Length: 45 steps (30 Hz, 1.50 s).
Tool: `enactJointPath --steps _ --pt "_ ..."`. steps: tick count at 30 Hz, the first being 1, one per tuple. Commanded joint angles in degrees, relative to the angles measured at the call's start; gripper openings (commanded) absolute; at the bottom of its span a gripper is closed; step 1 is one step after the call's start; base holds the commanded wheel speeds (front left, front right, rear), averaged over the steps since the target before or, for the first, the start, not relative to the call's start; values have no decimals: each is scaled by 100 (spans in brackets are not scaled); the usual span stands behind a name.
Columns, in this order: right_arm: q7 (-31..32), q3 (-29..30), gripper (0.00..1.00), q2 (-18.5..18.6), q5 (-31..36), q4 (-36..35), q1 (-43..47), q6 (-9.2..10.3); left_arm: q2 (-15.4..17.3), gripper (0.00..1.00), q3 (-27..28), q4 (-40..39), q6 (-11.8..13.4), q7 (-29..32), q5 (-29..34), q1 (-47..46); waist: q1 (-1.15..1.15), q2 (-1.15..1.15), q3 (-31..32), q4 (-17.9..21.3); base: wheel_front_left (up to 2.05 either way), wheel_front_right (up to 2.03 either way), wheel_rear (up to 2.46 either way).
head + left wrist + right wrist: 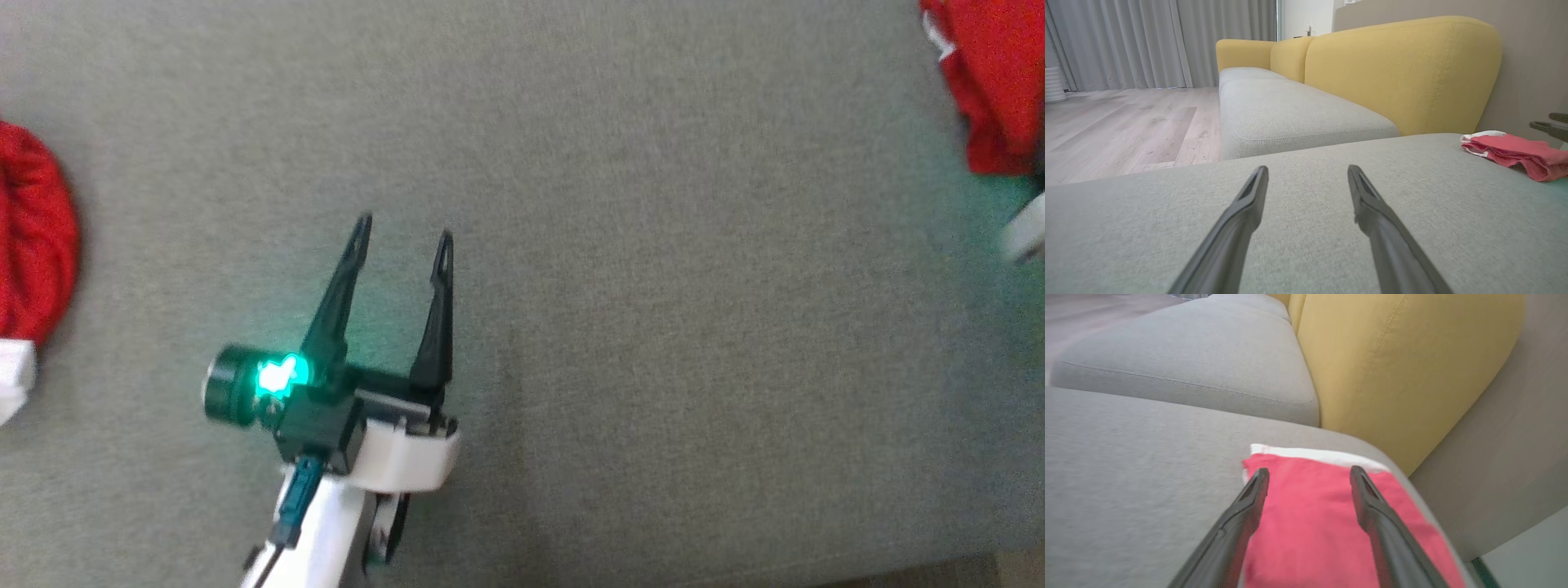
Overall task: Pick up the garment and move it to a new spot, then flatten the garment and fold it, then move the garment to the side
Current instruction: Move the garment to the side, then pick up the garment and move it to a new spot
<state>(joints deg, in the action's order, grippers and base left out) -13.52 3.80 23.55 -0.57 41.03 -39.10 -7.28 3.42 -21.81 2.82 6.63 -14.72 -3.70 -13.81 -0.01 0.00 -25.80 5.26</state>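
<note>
Red cloth (33, 237) with a white edge lies at the far left of the grey cushion (653, 286); whether it belongs to the task I cannot tell. Near the middle the left gripper (405, 226) hovers wide open, holding nothing. At the far right the garment (988, 82) lies by the cushion's corner, so the move aside looks done, with little left. The head view cuts it off. The right wrist view shows it folded flat and white-trimmed, with the right gripper (1309, 472) spread open above it, gripping nothing.
</note>
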Motion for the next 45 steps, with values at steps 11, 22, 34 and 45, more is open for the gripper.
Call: enactJointPath --steps 11,22,34,45 --pt "-123 -1390 100 -887 -1392 -1039 1831 -21 -47 100 501 289 266 -28 -461 923 1 0 1824 -493 0 0 0" --pt "-146 -874 100 -1717 -955 -2680 3459 -21 -52 100 670 23 366 -28 -308 1485 1 0 2729 -895 0 0 0" --pt "-147 -679 100 -1994 -365 -3621 5033 -21 2 100 930 -400 230 -28 74 2438 1 0 3334 -1012 0 0 0" --pt "-148 -705 100 -2050 -335 -3583 5133 -21 -14 100 1051 -267 102 -28 114 2539 1 0 3514 -1022 0 0 0"
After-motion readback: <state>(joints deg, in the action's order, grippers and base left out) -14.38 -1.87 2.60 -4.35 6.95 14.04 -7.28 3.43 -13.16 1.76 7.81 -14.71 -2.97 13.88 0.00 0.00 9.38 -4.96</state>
